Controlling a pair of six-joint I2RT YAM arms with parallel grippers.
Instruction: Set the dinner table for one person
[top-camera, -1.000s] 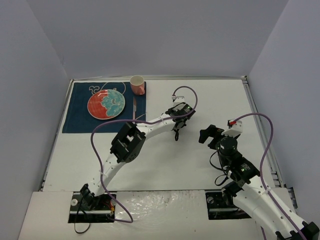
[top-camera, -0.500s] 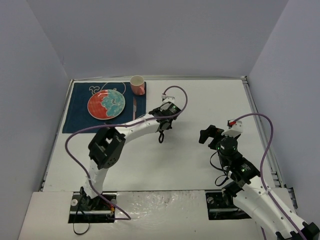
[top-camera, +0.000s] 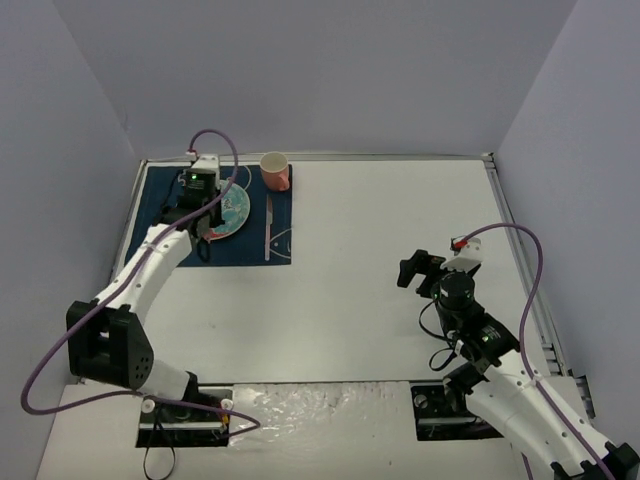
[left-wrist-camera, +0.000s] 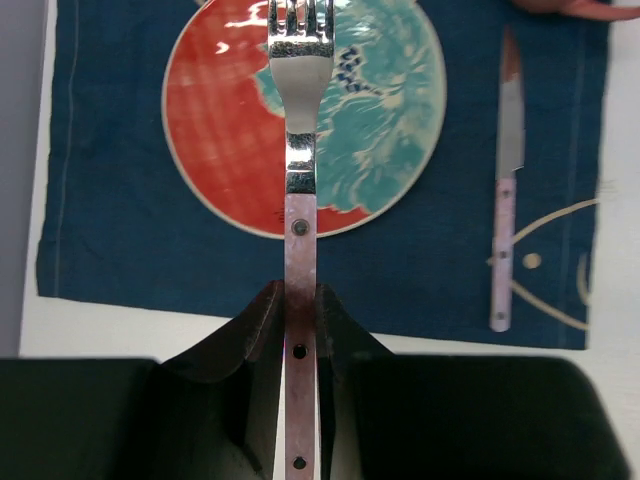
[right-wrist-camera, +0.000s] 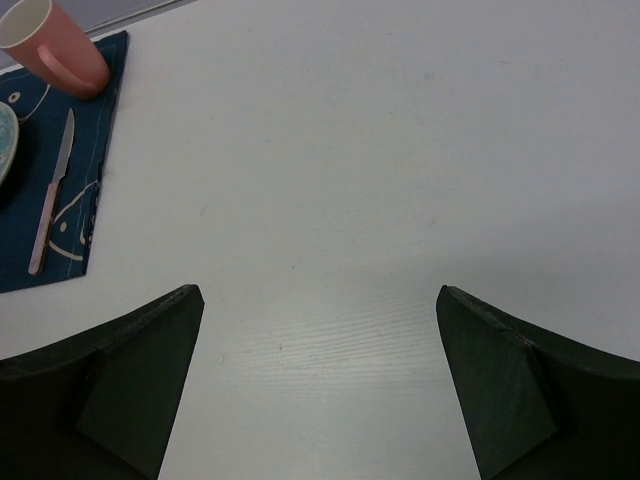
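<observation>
Our left arm had swung from the middle of the table (top-camera: 380, 210) over to its far left corner, and the right arm had not moved. The big white table lay under both arms and filled most of the top view. On that far left corner lay a blue mat (left-wrist-camera: 120, 250). A red and green plate (left-wrist-camera: 220, 120) sat on the mat, with a knife (left-wrist-camera: 505, 200) lying just to its right and not touching it. A pink mug (top-camera: 275, 170) stood at the mat's far right corner.

We thought this swing meant the fork (left-wrist-camera: 300, 150) was the last thing to set down. The bare strip of mat left of the plate looked like its place. The fork was not there yet, because in the wrist view it hung over the plate.

Our left gripper (left-wrist-camera: 300, 300) had its jaws pressed tight on the fork's pink handle. The silver prongs stuck out in front, over the far part of the plate. We could not tell how high the fork was above the plate.

Our right gripper (right-wrist-camera: 320, 300) hung over bare table near the right edge. Its jaws stood wide apart, and it held and touched nothing.
</observation>
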